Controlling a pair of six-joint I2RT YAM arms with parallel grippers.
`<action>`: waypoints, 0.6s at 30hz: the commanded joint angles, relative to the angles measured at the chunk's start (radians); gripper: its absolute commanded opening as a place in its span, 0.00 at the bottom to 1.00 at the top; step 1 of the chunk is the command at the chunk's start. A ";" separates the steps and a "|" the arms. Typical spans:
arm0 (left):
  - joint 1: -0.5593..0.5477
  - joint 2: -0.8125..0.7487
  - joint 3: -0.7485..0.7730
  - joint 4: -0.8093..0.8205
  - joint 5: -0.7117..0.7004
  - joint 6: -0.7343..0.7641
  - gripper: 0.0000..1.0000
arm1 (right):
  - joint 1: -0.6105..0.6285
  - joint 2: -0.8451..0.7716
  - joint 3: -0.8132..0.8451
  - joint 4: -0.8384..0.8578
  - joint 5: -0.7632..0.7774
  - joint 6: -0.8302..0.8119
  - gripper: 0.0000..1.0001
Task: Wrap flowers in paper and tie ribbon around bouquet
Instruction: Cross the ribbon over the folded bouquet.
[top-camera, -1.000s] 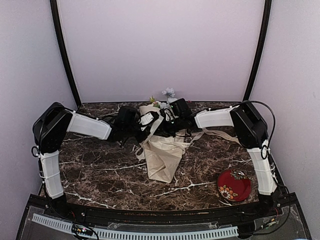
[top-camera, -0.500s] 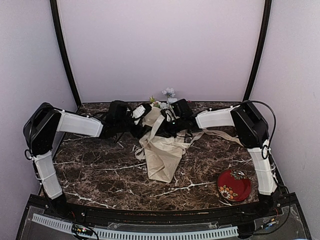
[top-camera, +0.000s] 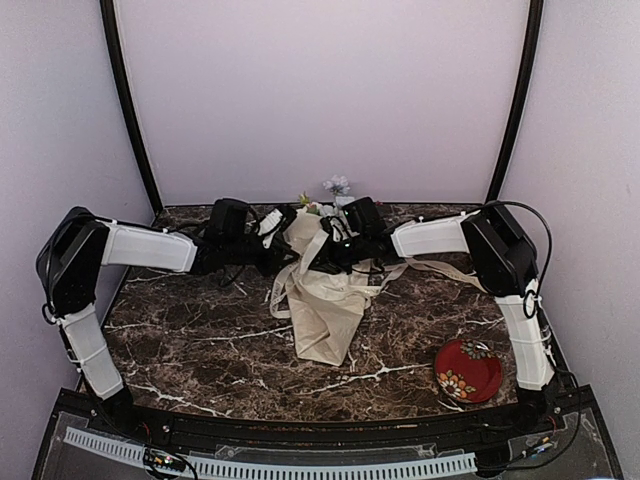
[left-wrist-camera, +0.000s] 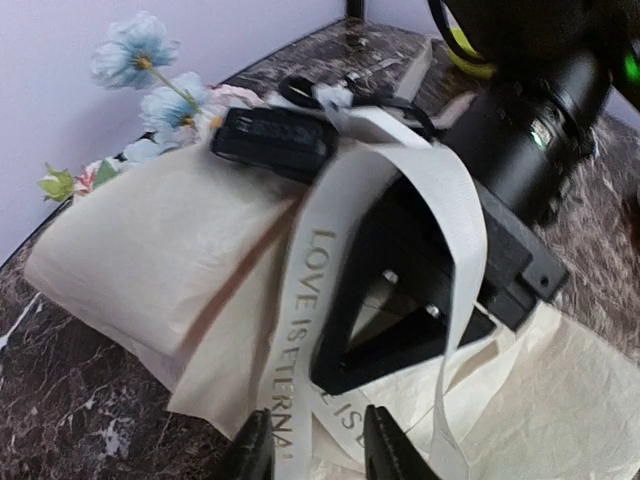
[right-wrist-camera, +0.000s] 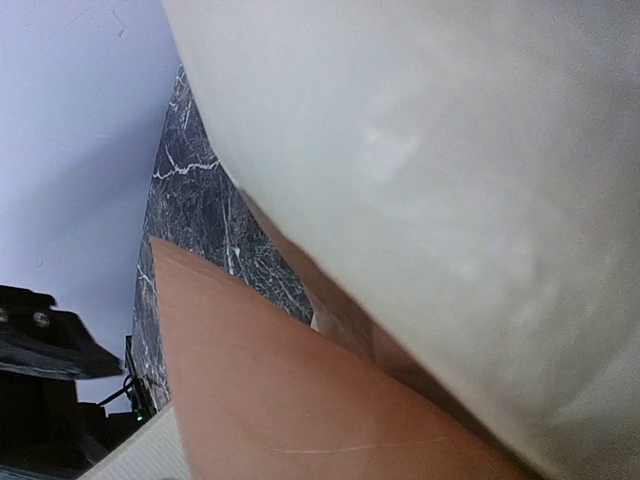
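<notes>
The bouquet, a cone of crinkled cream-beige paper with small pale-blue, white and pink artificial flowers showing at its wide end, is lying towards the back middle of the table, its narrow end pointing at the arm bases. The wrapping is being judged as done, since the stems are being hidden by the paper. The tying is not yet done. The narrow cream-white fabric ribbon, printed with lettering, is being draped loosely across the cone and over the right gripper, and no knot or bow is being shown. The right gripper is being pressed together on the paper near the wide end, as far as can be judged. The left gripper is being held with its jaws partly apart, the ribbon running between them unpinched.

A round red plate with a floral pattern is being carried by the dark brown, white-veined marble tabletop, well apart from the cone near the right arm's base. The scene is being enclosed by plain pale-lilac walls and black curved posts.
</notes>
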 joint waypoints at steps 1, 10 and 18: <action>-0.003 0.044 0.013 -0.039 0.130 -0.082 0.42 | -0.005 -0.027 0.000 0.026 -0.007 -0.008 0.09; -0.002 0.121 0.045 -0.033 0.205 -0.115 0.54 | -0.005 -0.030 0.005 0.019 -0.005 -0.019 0.08; -0.003 0.160 0.061 -0.045 0.170 -0.116 0.49 | -0.005 -0.030 0.010 0.016 -0.005 -0.025 0.07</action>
